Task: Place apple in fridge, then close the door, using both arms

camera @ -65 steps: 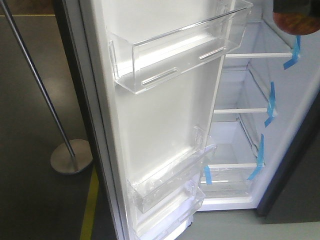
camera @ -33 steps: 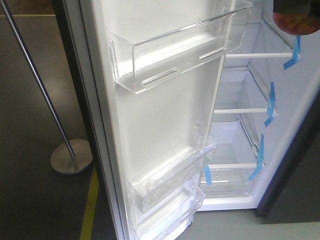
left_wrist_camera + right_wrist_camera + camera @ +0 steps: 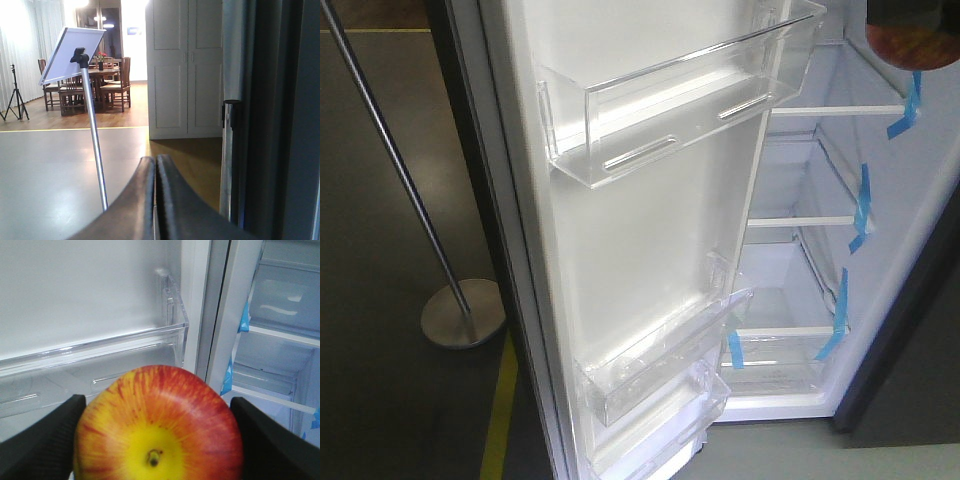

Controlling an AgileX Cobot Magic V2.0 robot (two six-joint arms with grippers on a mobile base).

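Your right fingers point(image 3: 45, 440) are clenched on the apple point(image 3: 160, 430), one on each flank, its stem dimple facing the wrist camera at the bottom of that view. In the front view the apple shows only as a red sliver in the upper right corner, above the open fridge point(image 3: 920, 200). The left fingers point(image 3: 142, 200) are pressed together with nothing between them, low in the left wrist view. They sit beside a dark grey upright panel point(image 3: 265, 125) on the right of the frame, which I judge to be the outer side of the door point(image 3: 650, 230).

The step in hand is carrying the apple in. The right wrist camera looks mostly at a clear door bin point(image 3: 125, 355) in the left half of its frame. The white-edged shelves point(image 3: 280, 335) lie in the right half, past the upright edge where door meets cabinet. So swing toward the right of that view before you advance, and keep the apple off the bin's corner. Pick a shelf, come in above its front edge, lower until the apple rests on it, and only then let go. It is round and glossy and will likely roll if dropped or set near the lip. Draw the arm straight back out, and push the door with the left arm only once the right one is out of the doorway.
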